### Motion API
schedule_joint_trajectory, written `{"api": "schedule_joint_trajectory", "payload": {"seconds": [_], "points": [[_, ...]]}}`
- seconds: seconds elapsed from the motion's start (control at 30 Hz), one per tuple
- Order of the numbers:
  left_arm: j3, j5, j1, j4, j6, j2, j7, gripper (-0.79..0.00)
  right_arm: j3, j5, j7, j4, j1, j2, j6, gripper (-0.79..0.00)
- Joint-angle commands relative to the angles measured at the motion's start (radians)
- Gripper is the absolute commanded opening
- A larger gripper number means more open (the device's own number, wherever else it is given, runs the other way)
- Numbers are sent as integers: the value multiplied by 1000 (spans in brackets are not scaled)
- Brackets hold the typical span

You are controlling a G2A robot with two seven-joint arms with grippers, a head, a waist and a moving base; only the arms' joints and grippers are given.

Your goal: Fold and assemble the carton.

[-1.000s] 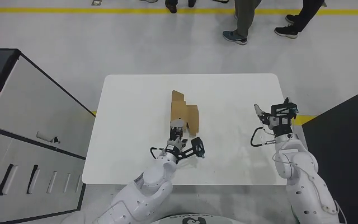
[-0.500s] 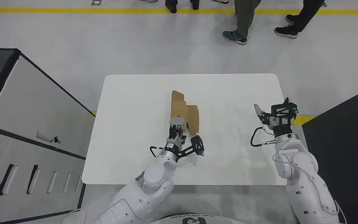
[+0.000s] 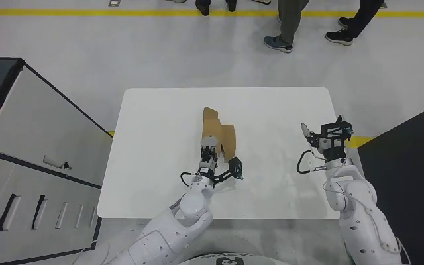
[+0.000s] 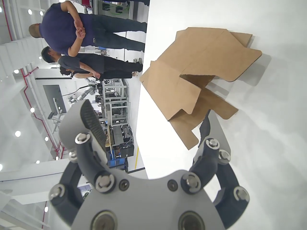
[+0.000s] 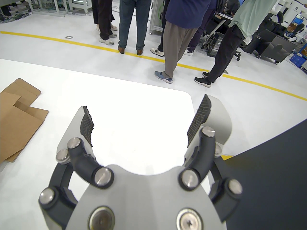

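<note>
Carton [image 3: 217,134] lies flat, unfolded, approx mid worktop [image 3: 152,126], long axis running away from the robot, flaps sticking out at both ends and along one side. In L wrist view the carton [image 4: 191,72] isn't quite pressed flat: top layer sits a bit proud of the bottom one, w/ a dark gap showing at the notch between two flaps. L gripper [image 3: 220,158] is at the carton's near end, low over the worktop and tilted on its side; jaws wide, nothing clamped. From its own cam the L gripper [image 4: 146,113] has one finger [image 4: 207,125] down by the worktop, right at the edge of the nearest flap; can't tell if it touches. The other finger [image 4: 90,118] is up in the air, clear of the card. R gripper [image 3: 323,129] is at the worktop's right edge, well apart from the carton, pointing away from the robot. In R wrist view the R gripper [image 5: 145,106] has jaws wide too, w/ bare worktop between them, and the carton [image 5: 16,120] shows off to one side, flat on the surface. Beyond the far edge, a yellow floor line [image 3: 199,12]; a grey cabinet [image 3: 40,146] stands beside the worktop's left side.
</note>
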Motion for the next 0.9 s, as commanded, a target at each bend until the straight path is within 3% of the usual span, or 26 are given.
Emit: {"api": "schedule_joint_trajectory", "payload": {"seconds": [0.0, 0.5, 0.77, 0.8, 0.87], "points": [[0, -2, -2, 7, -5, -1, 46, 0, 0, 0, 0, 0, 0, 0, 0, 0], [38, 28, -62, 127, 3, -50, 22, -9, 0, 0, 0, 0, 0, 0, 0, 0], [32, 44, -61, 149, -8, -62, 20, -188, 0, 0, 0, 0, 0, 0, 0, 0], [31, 46, -61, 151, -9, -64, 21, -271, 0, 0, 0, 0, 0, 0, 0, 0], [28, 48, -60, 154, -10, -66, 18, -317, 0, 0, 0, 0, 0, 0, 0, 0]]}}
